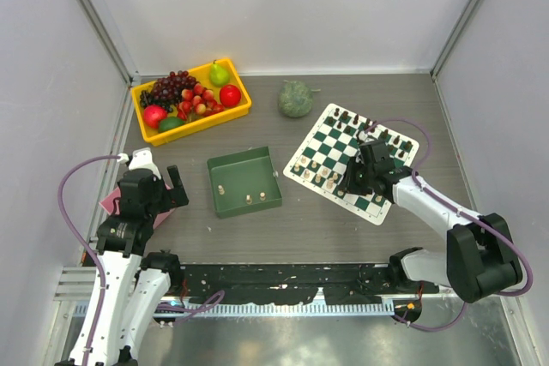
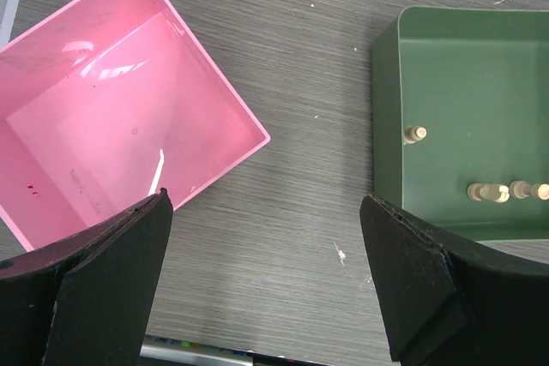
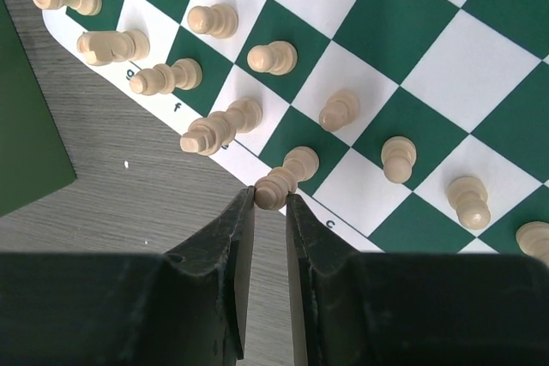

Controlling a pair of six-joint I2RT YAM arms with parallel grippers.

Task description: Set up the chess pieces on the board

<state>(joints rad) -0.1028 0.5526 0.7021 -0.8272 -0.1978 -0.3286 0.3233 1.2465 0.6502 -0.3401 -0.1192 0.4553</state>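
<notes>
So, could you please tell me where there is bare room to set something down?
Bare tabletop lies between the yellow bin and the green tray, and in the strip between that tray and the board. The board's middle squares are free. Its edge nearest the tray is crowded with cream pieces, where the right gripper grips one.

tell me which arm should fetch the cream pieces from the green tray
Left: the left tool, open, hovers beside the square green tray holding small cream chess pieces; the right tool grips a cream piece on the checkered green board.
</notes>
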